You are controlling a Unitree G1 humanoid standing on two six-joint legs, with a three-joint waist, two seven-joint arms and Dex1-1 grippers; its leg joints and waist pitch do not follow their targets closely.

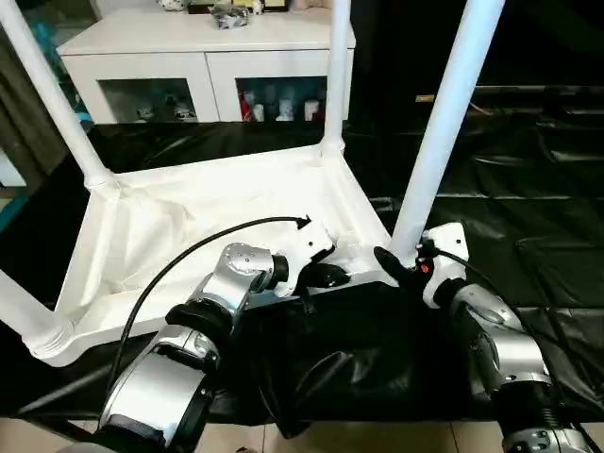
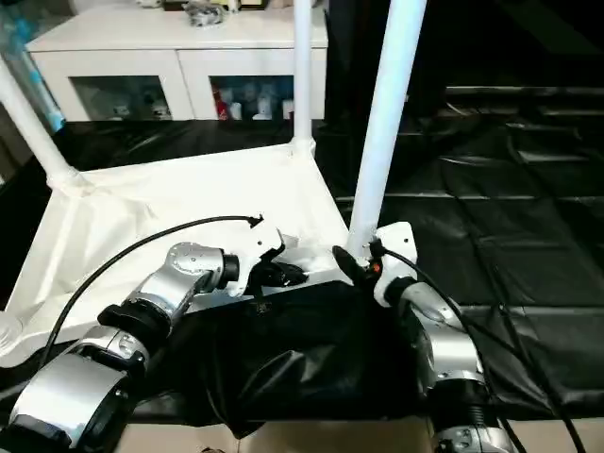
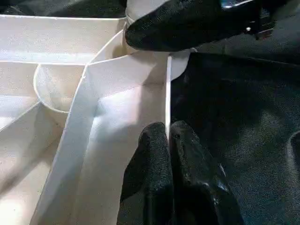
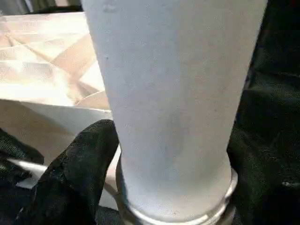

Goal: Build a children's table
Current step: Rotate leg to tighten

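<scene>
The children's table (image 1: pixel 189 236) lies upside down on the black-covered work table, ribbed underside up. White legs stand in its corner sockets: far left (image 1: pixel 52 104), far right (image 1: pixel 335 75), near left (image 1: pixel 19 311) and near right (image 1: pixel 444 123). My left gripper (image 3: pixel 168 136) is shut on the thin near rim (image 3: pixel 168 93) of the top, close to the near right corner. My right gripper (image 1: pixel 401 269) is partly open around the base of the near right leg (image 4: pixel 173 93), with one black finger (image 4: pixel 79 159) against the side of the leg just above the socket.
A white cabinet (image 1: pixel 208 42) with glass doors stands behind the work table. Black cloth (image 1: pixel 340 359) bunches at the front edge below the grippers. A black cable (image 1: pixel 189 255) arcs over my left forearm. Black sheeting (image 1: pixel 528 189) spreads to the right.
</scene>
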